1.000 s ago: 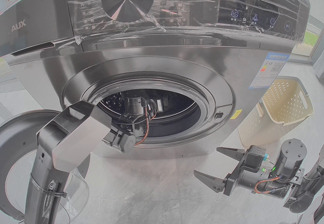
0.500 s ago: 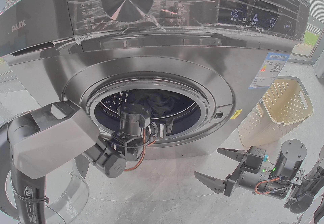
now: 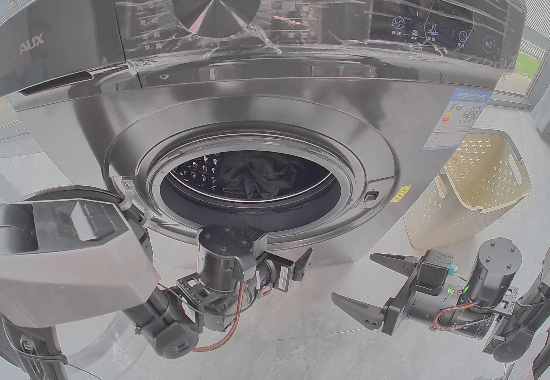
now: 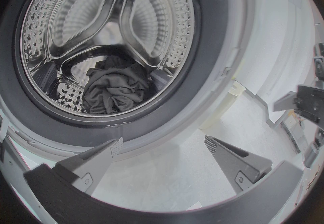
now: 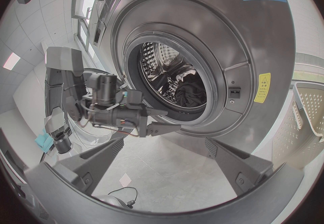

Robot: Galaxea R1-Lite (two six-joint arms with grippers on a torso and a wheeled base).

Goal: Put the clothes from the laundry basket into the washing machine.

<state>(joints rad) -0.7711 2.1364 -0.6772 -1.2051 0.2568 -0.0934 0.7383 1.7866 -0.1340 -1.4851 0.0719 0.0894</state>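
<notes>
Left gripper [image 4: 163, 143]: fingers spread wide, empty, just outside the washing machine [image 3: 321, 106] opening. Right gripper [image 3: 355, 278]: beside it, also wide open, holding nothing. Beyond left gripper: dark clothes [image 4: 113, 88] bunched low inside machine. Laundry basket [image 3: 487, 180] beyond right gripper, just beside machine.

The washing machine's [image 3: 275, 106] round mouth stood unblocked, with its door [image 3: 57, 192] swung aside at the left. Dark clothes [image 4: 113, 88] covered only the drum's floor, so the space above them was free. The left gripper [image 4: 162, 140], fingers spread, hung just below the lower rim. The right gripper [image 3: 353, 277] hung well to the right, near the laundry basket [image 3: 487, 180].
</notes>
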